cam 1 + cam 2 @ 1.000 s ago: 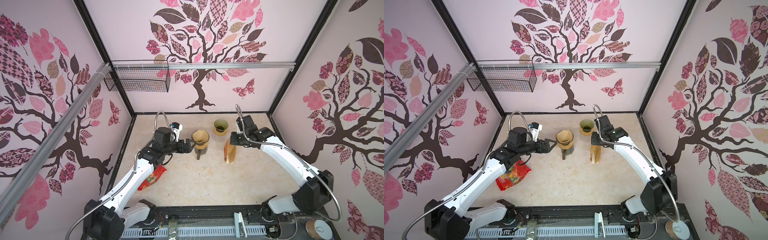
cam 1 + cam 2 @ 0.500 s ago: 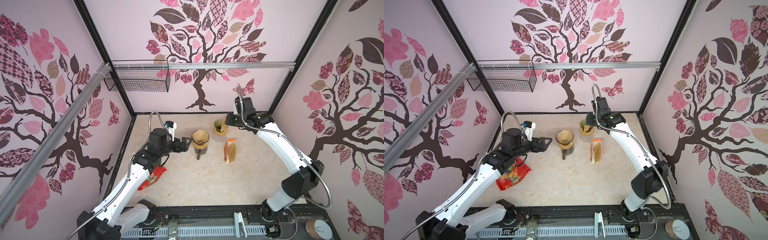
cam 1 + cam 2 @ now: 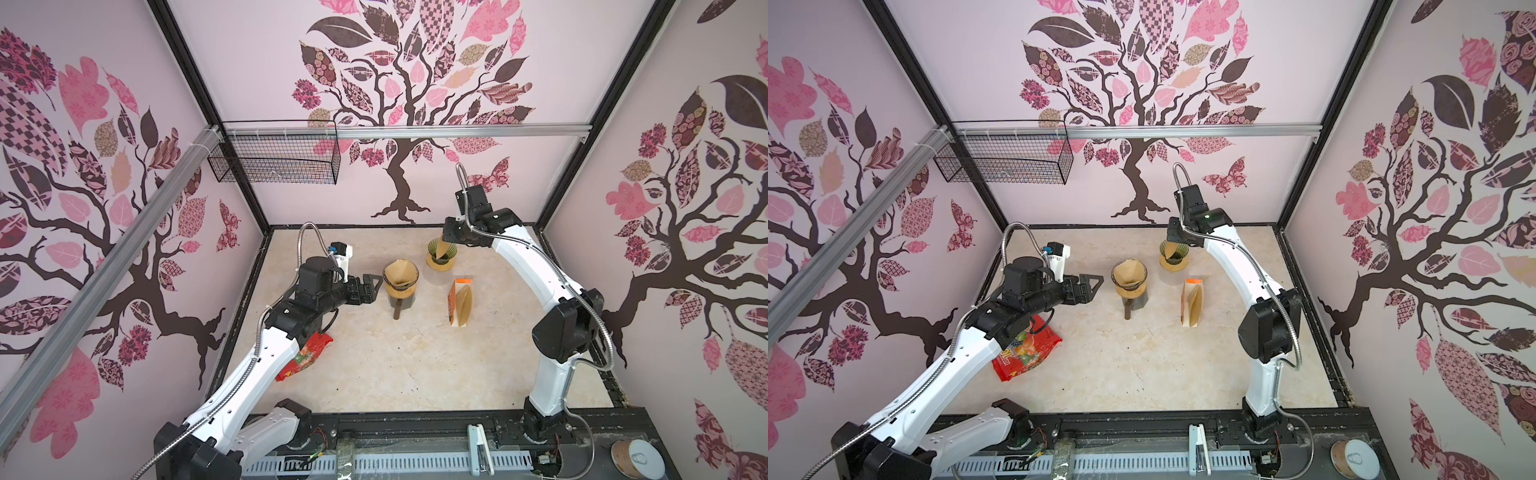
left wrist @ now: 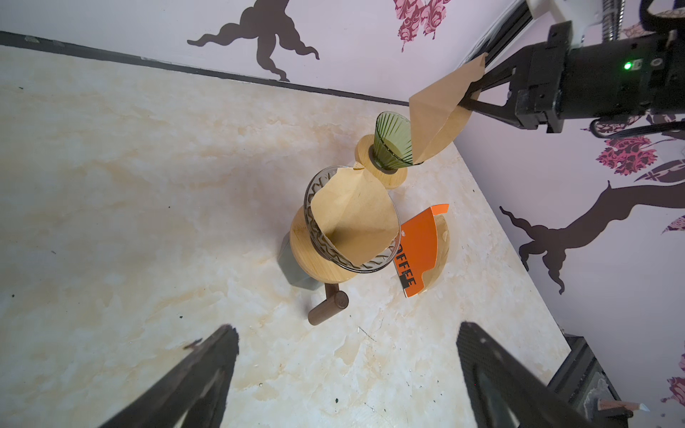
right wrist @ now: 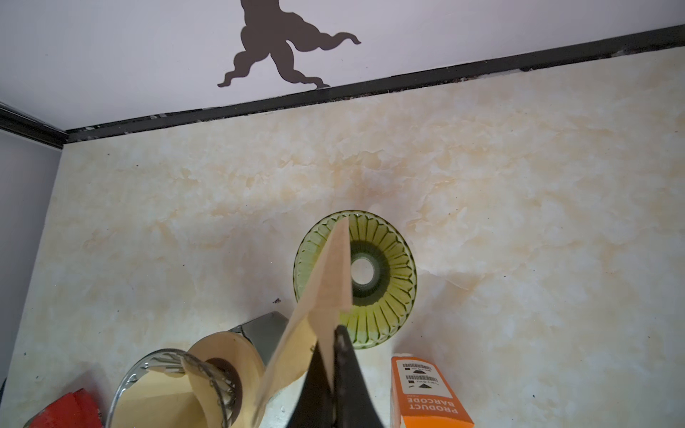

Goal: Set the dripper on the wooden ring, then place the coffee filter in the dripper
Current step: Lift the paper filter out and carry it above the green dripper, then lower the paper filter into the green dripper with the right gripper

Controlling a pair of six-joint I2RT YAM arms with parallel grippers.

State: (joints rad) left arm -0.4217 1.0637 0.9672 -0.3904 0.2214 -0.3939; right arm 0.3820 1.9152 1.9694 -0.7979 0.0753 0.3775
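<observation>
- Pinching the top edge of a brown coffee filter [image 4: 437,118], the right jaws are closed tight on the paper and hold it in the air.
- The filter hangs point down over the green dripper [image 5: 389,296], which stands on the table [image 3: 374,365] right of centre in both top views, near the back wall.
- I cannot tell whether its tip is inside the cup or just beside the rim; the paper looks folded nearly flat.
- The left jaws stand wide open and empty, left of centre, just beside a glass dripper [image 4: 315,200] without touching it.
- That glass dripper already has a filter [image 4: 352,215] seated in it.
- An orange filter box [image 3: 455,299] lies near the two drippers, and a red bag [image 3: 1025,349] lies under the left arm.
- Judged from this, pick-up and carry are done. What is left is lowering the paper into the green cup, letting go and pulling clear.
</observation>
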